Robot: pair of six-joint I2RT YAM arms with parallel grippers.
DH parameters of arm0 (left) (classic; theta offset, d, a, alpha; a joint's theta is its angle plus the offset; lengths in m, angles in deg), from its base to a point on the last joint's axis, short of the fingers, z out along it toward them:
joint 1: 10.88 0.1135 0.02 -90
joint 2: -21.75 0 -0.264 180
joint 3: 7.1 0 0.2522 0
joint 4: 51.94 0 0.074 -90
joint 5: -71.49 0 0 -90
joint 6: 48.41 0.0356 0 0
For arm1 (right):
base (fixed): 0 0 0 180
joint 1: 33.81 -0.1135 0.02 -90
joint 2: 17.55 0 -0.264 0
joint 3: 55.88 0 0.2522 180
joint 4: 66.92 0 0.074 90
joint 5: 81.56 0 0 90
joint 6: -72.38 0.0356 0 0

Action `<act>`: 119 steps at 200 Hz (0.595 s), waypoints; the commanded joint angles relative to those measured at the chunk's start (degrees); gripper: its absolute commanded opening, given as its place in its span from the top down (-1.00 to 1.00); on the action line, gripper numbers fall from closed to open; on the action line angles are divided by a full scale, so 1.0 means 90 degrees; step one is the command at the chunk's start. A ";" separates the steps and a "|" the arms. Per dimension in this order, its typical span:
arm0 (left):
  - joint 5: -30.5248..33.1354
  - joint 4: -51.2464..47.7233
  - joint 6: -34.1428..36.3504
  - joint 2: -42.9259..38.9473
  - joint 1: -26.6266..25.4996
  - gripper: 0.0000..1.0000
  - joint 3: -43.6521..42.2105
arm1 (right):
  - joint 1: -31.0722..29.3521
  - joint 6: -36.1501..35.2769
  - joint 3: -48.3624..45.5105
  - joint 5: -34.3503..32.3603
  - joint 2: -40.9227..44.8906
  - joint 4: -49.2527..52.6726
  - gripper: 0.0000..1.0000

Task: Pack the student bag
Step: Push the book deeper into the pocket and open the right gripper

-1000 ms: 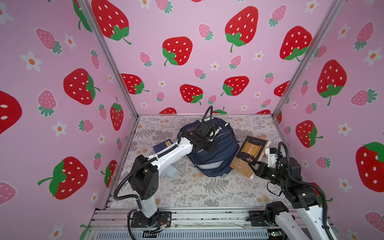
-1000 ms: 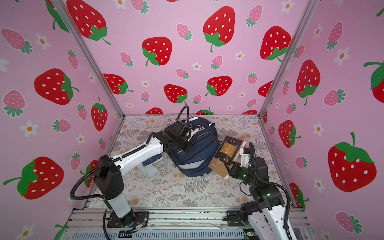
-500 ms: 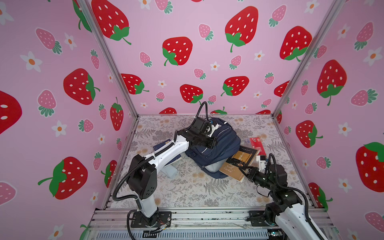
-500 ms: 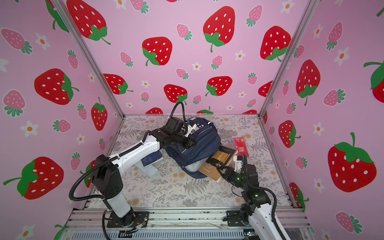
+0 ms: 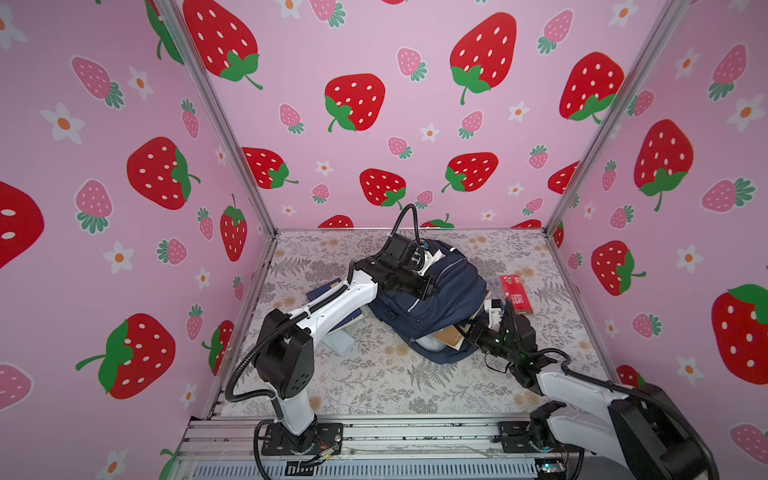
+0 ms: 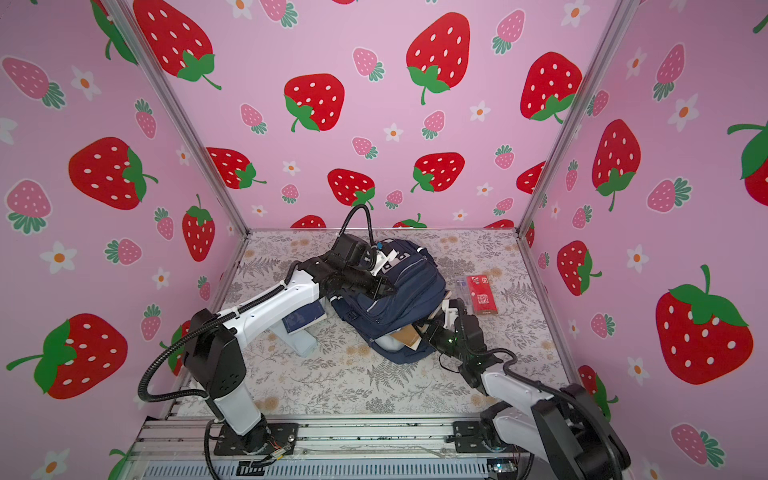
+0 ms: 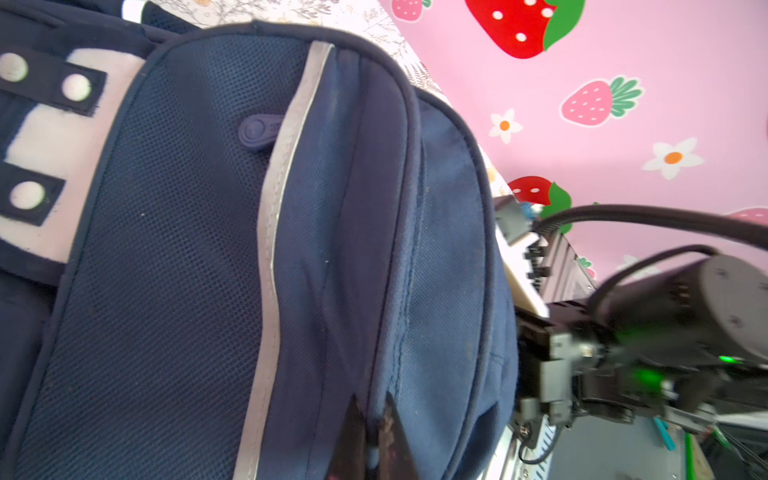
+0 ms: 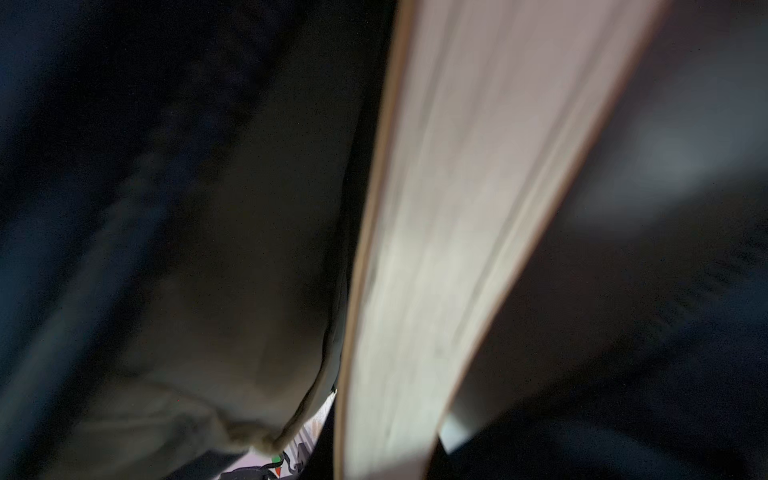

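The navy student bag (image 5: 440,299) (image 6: 399,297) lies in the middle of the table, its opening facing the front right. My left gripper (image 5: 428,287) (image 6: 384,287) is shut on a fold of fabric on the bag's top side. In the left wrist view the gripper (image 7: 371,419) pinches that fold beside a pale stripe (image 7: 274,232). My right gripper (image 5: 473,332) (image 6: 430,330) is shut on a brown book (image 5: 451,337) (image 6: 409,337) that is partly inside the opening. The right wrist view shows only the book's page edge (image 8: 457,208) between dark bag walls.
A red box (image 5: 517,293) (image 6: 481,295) and a clear case (image 5: 494,284) lie right of the bag. A dark blue booklet (image 5: 328,291) (image 6: 301,320) and a translucent case (image 5: 340,340) (image 6: 301,343) lie under the left arm. Pink walls close three sides.
The right gripper has come down and pushed the book from above the table into the bag's opening. The left gripper has lifted the bag's top fabric a little.
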 commanded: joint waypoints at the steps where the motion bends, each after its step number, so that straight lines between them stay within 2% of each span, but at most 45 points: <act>1: -0.0812 0.0556 0.0119 -0.0347 0.0039 1.00 0.0272 | -0.0178 -0.0011 0.0563 -0.0348 -0.0748 -0.2166 1.00; 29: -0.1126 0.0816 -0.0058 -0.0392 0.0118 1.00 0.0194 | -0.0402 0.0181 0.0943 -0.0497 -0.1934 -0.3020 1.00; 50: -0.1276 0.0902 -0.0112 -0.0401 0.0153 1.00 0.0160 | -0.0531 0.0224 0.1387 -0.0703 -0.2563 -0.2950 1.00; 57: -0.1295 0.0899 -0.0093 -0.0405 0.0171 1.00 0.0130 | -0.0562 0.0198 0.1528 -0.0753 -0.2725 -0.2818 0.82; 69: -0.1260 0.0930 -0.0078 -0.0417 0.0213 1.00 0.0054 | -0.0583 0.0171 0.1748 -0.0899 -0.2840 -0.2287 0.32; 84: -0.1233 0.1105 -0.0182 -0.0461 0.0333 1.00 -0.0136 | -0.0583 0.0130 0.1751 -0.1168 -0.2723 -0.1634 0.02; 119: -0.0914 0.1344 -0.0251 -0.0581 0.0573 1.00 -0.0492 | -0.0583 -0.0247 0.1394 -0.1738 -0.1719 -0.0146 -0.14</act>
